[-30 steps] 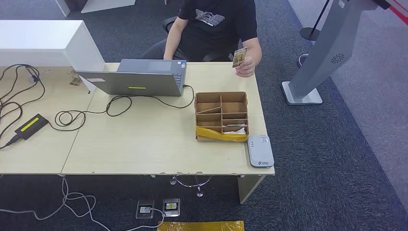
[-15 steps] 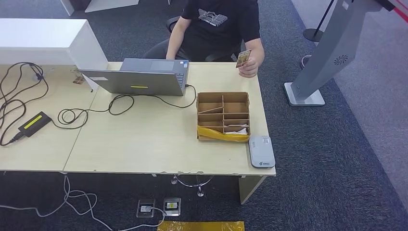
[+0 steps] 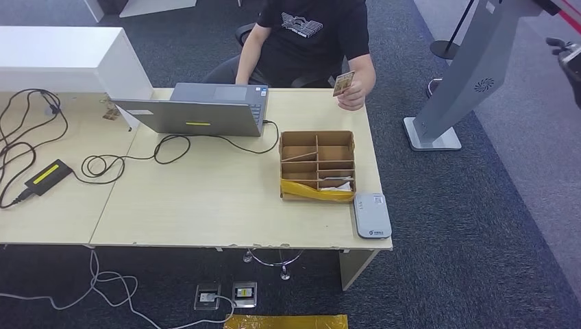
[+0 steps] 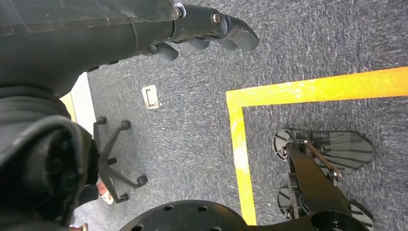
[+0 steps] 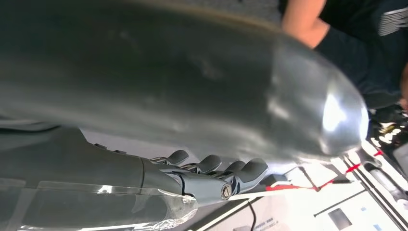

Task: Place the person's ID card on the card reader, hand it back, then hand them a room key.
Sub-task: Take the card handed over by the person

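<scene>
A person in a black T-shirt sits behind the far side of the desk and holds up an ID card (image 3: 344, 83) in one hand. The grey card reader (image 3: 372, 215) lies flat on the desk's front right corner. Just behind it stands a cardboard box (image 3: 317, 164) with several compartments and something white in a front one. My right hand (image 3: 569, 56) is raised at the far right, well away from the desk and the card. Its fingers (image 5: 219, 168) are loosely spread and hold nothing. My left hand (image 4: 211, 29) hangs over the carpet, its fingers apart and empty.
An open laptop (image 3: 199, 110) sits at the back of the desk (image 3: 205, 199), with cables and a black power brick (image 3: 45, 176) on the left. A grey kiosk stand (image 3: 466, 75) rises right of the desk. Yellow tape (image 4: 269, 94) marks the carpet.
My right hand has come up into the head view at the far right edge. The person still holds the card up, a little lower and more tilted. The camera shifted slightly early on.
</scene>
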Motion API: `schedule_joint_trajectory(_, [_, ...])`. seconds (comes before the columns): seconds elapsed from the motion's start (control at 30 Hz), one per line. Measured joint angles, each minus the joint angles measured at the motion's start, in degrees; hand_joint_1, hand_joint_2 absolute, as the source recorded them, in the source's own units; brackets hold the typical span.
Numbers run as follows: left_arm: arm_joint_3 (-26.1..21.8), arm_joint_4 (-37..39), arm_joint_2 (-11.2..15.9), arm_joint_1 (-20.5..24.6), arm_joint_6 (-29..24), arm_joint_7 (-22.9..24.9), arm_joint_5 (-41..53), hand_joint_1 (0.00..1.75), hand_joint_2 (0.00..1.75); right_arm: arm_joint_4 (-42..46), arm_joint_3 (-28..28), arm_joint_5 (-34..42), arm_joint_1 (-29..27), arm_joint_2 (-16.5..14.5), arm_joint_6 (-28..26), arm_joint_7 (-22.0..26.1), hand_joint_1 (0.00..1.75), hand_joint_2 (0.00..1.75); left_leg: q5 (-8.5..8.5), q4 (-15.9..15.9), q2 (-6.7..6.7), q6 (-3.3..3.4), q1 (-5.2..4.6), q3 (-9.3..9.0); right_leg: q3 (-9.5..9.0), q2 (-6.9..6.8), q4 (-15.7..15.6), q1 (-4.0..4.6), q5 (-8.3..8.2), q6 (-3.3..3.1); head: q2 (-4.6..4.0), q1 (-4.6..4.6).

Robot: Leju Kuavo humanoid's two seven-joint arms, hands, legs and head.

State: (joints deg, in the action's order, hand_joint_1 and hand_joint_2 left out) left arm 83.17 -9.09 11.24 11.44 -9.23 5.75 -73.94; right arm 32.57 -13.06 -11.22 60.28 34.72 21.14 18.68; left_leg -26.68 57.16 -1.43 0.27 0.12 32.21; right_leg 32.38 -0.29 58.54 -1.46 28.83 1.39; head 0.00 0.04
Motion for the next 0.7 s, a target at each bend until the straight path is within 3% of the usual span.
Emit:
schedule_joint_trajectory(0.03, [0.0,0.0,0.0,0.0,0.1,0.0,0.0,0.0,0.0,0.0,-0.7,-1.2,-0.2,-0.3,-0.8,0.0,0.0,1.75,0.0,0.0,0.0,0.0,0.0,0.0,0.0,0.0,0.0,0.0,0.0,0.0,0.0,-0.01])
schedule_joint_trajectory(0.37, [0.0,0.0,0.1,-0.1,1.3,0.1,1.2,0.0,0.0,0.4,-7.0,-13.7,-1.9,-2.6,-9.1,0.1,0.0,1.75,0.0,0.0,0.03,0.0,0.03,0.01,0.05,0.02,0.0,0.02,0.0,0.0,0.0,0.0])
schedule_joint_trajectory(0.7, [0.2,0.0,0.7,-0.1,2.0,-0.3,2.0,0.0,0.0,4.3,-13.0,-35.2,-5.5,-3.3,-23.5,-3.8,0.0,1.75,0.0,0.0,0.09,-0.01,0.03,-0.01,0.05,0.09,0.0,0.02,0.0,0.0,0.0,0.0])
